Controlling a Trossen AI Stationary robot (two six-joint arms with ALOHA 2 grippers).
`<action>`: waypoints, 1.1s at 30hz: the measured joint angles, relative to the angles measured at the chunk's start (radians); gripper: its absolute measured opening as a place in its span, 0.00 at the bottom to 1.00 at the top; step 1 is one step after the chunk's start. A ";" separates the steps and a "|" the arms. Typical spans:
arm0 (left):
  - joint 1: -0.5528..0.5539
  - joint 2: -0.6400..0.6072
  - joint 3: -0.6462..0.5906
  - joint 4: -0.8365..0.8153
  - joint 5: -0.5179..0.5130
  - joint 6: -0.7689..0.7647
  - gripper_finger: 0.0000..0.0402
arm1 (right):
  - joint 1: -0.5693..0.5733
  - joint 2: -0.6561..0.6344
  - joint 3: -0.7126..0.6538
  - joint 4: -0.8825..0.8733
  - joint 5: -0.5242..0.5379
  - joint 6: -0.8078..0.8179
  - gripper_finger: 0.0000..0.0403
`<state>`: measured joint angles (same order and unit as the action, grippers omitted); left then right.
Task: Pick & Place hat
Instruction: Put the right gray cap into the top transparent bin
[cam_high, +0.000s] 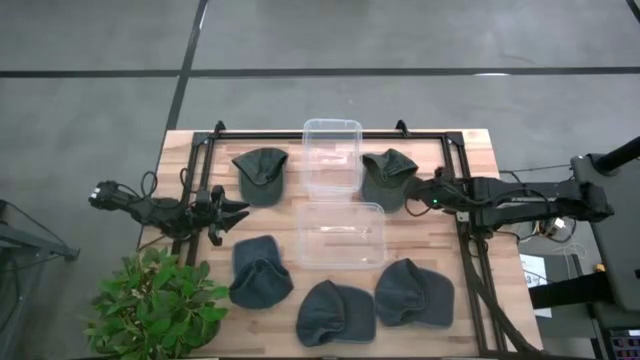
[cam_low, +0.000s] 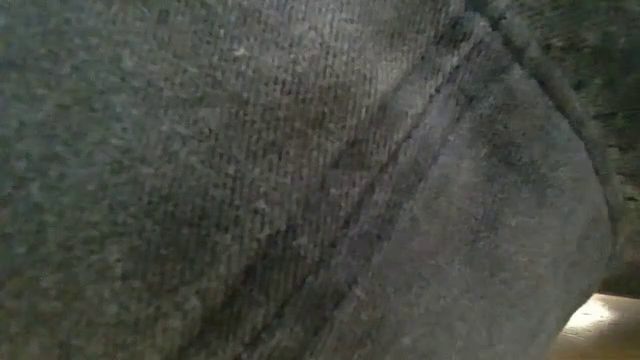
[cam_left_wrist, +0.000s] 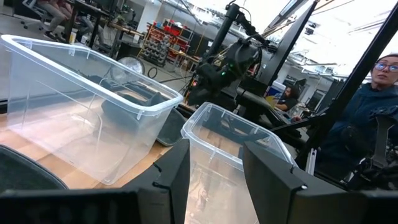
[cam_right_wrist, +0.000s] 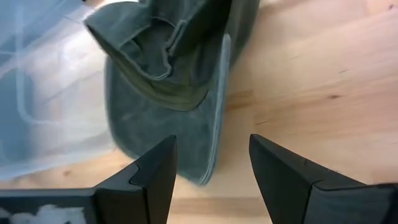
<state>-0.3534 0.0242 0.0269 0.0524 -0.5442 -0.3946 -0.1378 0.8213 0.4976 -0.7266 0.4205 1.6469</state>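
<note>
The low view is swallowed whole by dark grey woven cap fabric (cam_low: 300, 180) pressed up to the lens, with only a sliver of wood at its lower right corner. From above, five dark grey-green fabric caps ring two clear plastic bins on the pale wooden table (cam_high: 470, 150). The right gripper (cam_high: 418, 193) sits at three o'clock from the centre, fingers spread, its tips at the edge of the cap right of the far bin (cam_high: 386, 176); the wrist view shows that cap's brim (cam_right_wrist: 168, 124) between the open fingers, untouched. The left gripper (cam_high: 240, 211) waits at nine o'clock, fingers apart, facing the near clear bin (cam_high: 341, 235). A leafy green plant (cam_high: 155, 305) sits at seven o'clock. Beyond the table, shelving, and a person (cam_left_wrist: 373, 106) partly cut off.
</note>
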 joint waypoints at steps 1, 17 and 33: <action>0.000 0.000 0.000 0.000 0.000 0.000 0.35 | -0.010 0.006 -0.019 0.029 -0.007 0.001 0.48; 0.000 0.000 0.000 0.000 0.000 -0.001 0.35 | -0.166 0.086 -0.192 0.436 -0.059 -0.049 0.39; 0.000 0.000 0.000 0.000 0.000 -0.001 0.35 | -0.214 0.035 -0.124 0.376 -0.046 -0.196 0.03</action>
<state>-0.3532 0.0240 0.0273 0.0520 -0.5442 -0.3958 -0.3519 0.8567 0.3732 -0.3511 0.3746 1.4505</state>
